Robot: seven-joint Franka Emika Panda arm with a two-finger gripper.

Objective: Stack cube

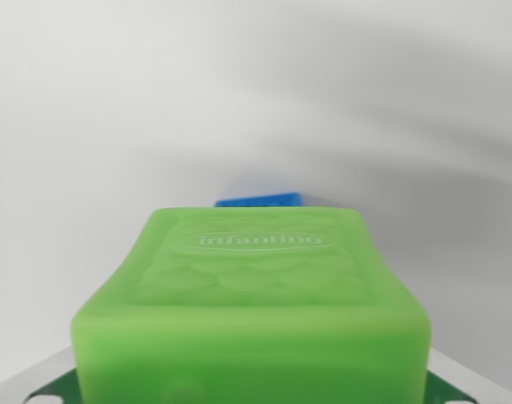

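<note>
Soft, bright green rubbery cube (252, 303) embossed with an oval logo, close under the wrist and apparently held, finger state not discernible; beyond it, small blue block (259, 200) peeking past the far edge; stacking judged unfinished, lowering and release outstanding.

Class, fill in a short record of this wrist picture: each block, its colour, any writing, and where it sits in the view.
near block: green block, fills the lower middle
writing: "infantino" on its face
far block: blue block, only a sliver showing past the green one's far edge
surface: plain white table
tool: fingers cannot be made out
contact between blocks: cannot tell
</note>
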